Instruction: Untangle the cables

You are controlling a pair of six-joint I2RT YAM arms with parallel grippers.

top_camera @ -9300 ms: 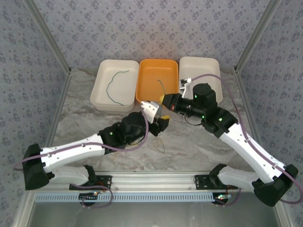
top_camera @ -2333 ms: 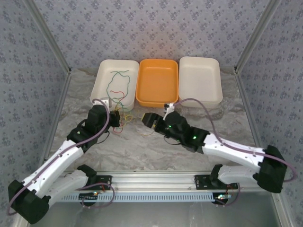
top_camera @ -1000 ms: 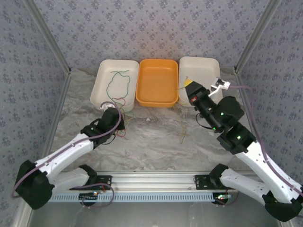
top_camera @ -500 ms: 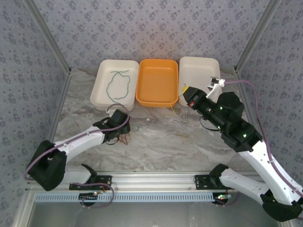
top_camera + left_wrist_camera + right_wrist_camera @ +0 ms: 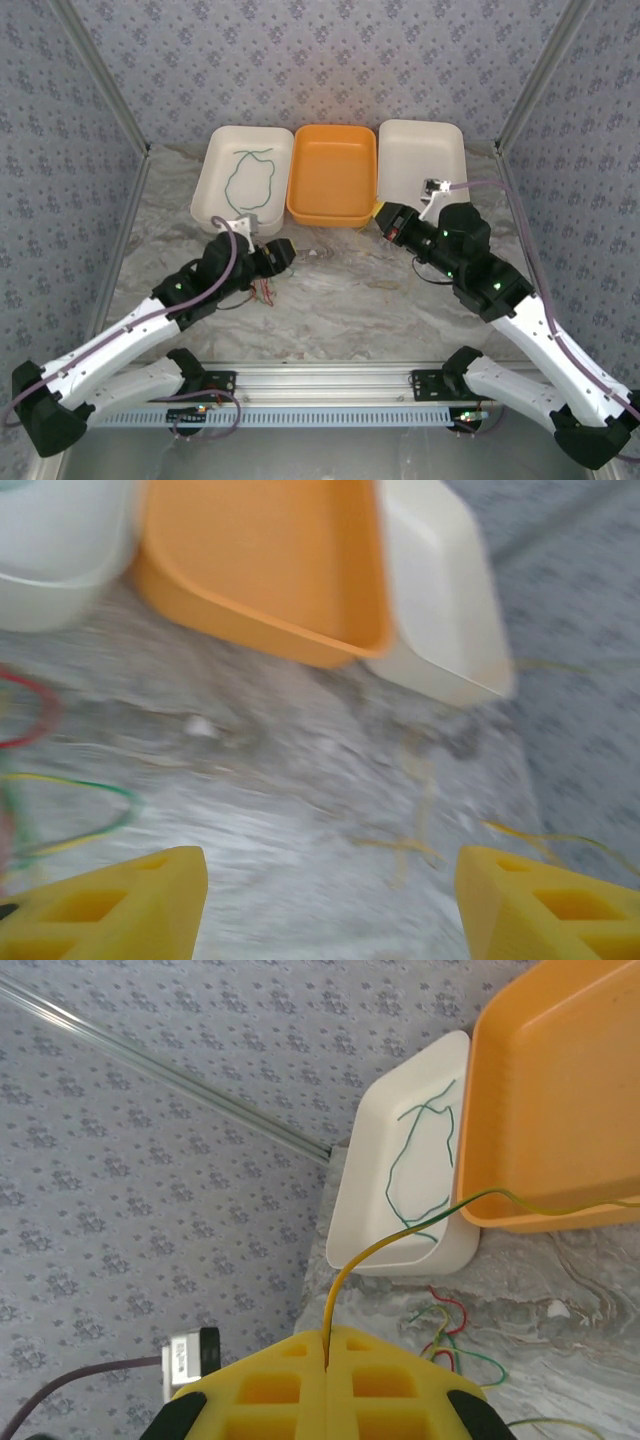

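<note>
A green cable [image 5: 248, 180] lies looped in the left white tray [image 5: 212, 200]. A small tangle of red, green and yellow cables [image 5: 264, 290] rests on the table just below my left gripper [image 5: 281, 252]. In the left wrist view that gripper [image 5: 330, 910] is open, its yellow fingers [image 5: 110, 900] wide apart over bare table, with a red cable [image 5: 30, 710] and a green-yellow cable [image 5: 85, 820] at the left. My right gripper [image 5: 386, 222] is shut on a yellow-green cable [image 5: 400, 1232], which arcs across the front of the orange tray [image 5: 560, 1090]. The tangle [image 5: 450, 1328] lies below it.
Three trays stand in a row at the back: white, orange [image 5: 333, 175], white [image 5: 425, 165]. The orange and the right white tray hold nothing. A thin yellow-cream strand [image 5: 420, 820] lies on the marble table. Patterned walls close in both sides.
My left gripper has moved off the tangle, a little right and toward the orange tray. My right gripper has dropped slightly down and left, to the orange tray's front right corner.
</note>
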